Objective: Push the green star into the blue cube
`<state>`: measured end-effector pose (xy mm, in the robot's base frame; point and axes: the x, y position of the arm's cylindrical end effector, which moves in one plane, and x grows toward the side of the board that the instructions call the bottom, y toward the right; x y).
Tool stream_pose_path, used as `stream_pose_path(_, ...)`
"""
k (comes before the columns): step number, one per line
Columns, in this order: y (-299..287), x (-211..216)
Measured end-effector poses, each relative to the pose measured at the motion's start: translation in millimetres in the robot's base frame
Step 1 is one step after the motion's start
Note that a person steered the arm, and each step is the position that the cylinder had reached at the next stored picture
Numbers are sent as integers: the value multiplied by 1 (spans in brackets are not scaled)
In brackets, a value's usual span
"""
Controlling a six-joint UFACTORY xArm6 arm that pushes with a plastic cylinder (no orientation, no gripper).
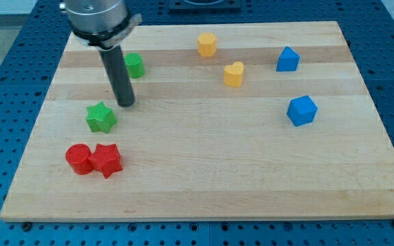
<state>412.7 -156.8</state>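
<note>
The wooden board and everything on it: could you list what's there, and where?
Green star: one, green, view's left, middle height.
Green block: one, green, rounded, upper left, partly behind the rod.
Red cylinder: one, red, lower left.
Red star: one, red, touching the cylinder's right side.
Yellow block: one, yellow, top centre.
Yellow heart: one, yellow, below and right of it.
Blue block: one, blue, upper right.
Blue cube: one, blue, right, middle height.
Wooden board: one, pale wood.
My tip: one dark rod, just above-right of the green star.
</note>
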Motion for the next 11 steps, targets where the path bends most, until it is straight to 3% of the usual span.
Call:
stream_pose_path(3,-87,17)
stream_pose_path(4,-60,44)
stream_pose_path(8,218,39)
stream_pose_path(11,314,8)
